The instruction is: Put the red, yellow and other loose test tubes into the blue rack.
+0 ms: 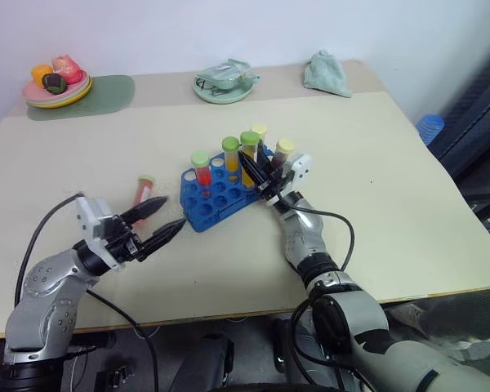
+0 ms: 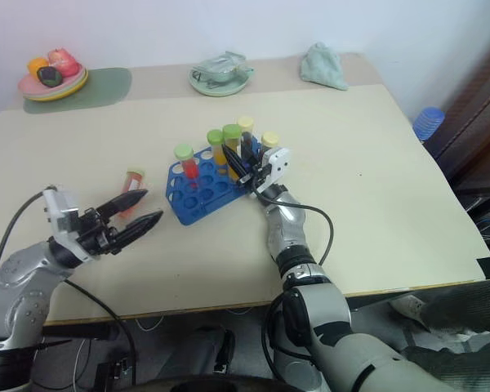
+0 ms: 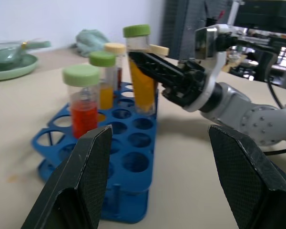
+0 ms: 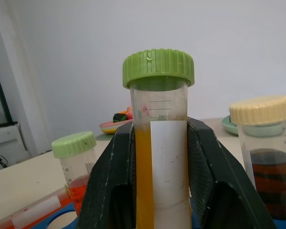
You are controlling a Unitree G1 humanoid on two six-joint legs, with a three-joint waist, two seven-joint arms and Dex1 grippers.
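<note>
Right gripper (image 1: 251,170) grasps an orange tube (image 4: 158,157) upright over the blue rack (image 1: 216,196), its base hidden. Left gripper (image 1: 162,220) hangs released near a red tube (image 1: 144,189) lying on the table (image 1: 376,188).

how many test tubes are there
6: five upright in the blue rack, one yellow-filled clamped by the right gripper, plus a red one lying left of it.

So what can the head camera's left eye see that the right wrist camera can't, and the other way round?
Left eye alone: the open left fingers. Right wrist alone: a close look at the graduation marks and white label on the green-capped yellow tube its fingers clamp. Both: that tube, the loose tube lying on the table left of the blue rack, a cream-capped dark tube, and the fruit plate.
</note>
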